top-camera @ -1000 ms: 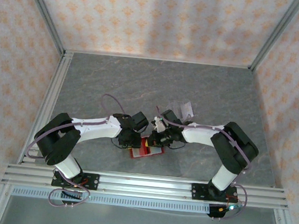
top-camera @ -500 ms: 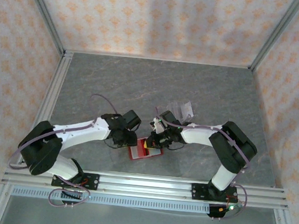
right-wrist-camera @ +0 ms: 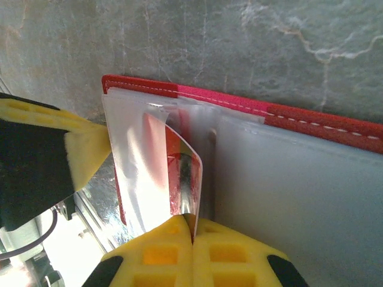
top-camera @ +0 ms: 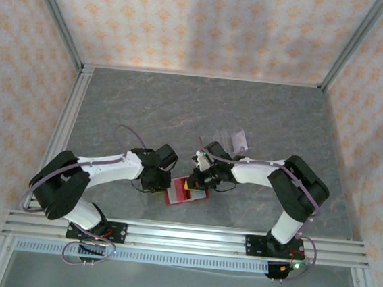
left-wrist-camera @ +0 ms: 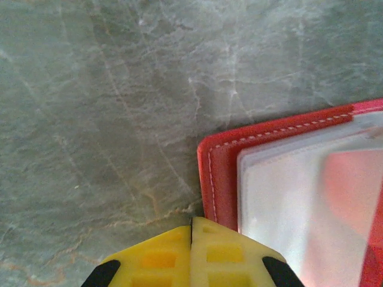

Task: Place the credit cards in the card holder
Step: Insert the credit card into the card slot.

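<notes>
The red card holder (top-camera: 177, 198) lies open on the table between the two arms, its pale sleeves up (left-wrist-camera: 281, 197). In the right wrist view my right gripper (right-wrist-camera: 192, 230) is shut on a credit card (right-wrist-camera: 184, 173), pale with dark red marks. The card stands on edge over the holder's (right-wrist-camera: 311, 119) inner sleeves near the fold. My left gripper (left-wrist-camera: 191, 220) is shut with nothing in it, its tips at the holder's left edge by the corner. From above, the left gripper (top-camera: 165, 182) and right gripper (top-camera: 195, 180) flank the holder.
A clear slotted plastic rack (top-camera: 234, 139) stands just behind the right arm's wrist. Grey marbled table (top-camera: 201, 110) stretches open to the back wall. Metal rails (top-camera: 182, 236) run along the near edge and the left side.
My left gripper has closed, drawn slightly left off the holder, and its arm has shifted. The right gripper holds the card in the same place.
</notes>
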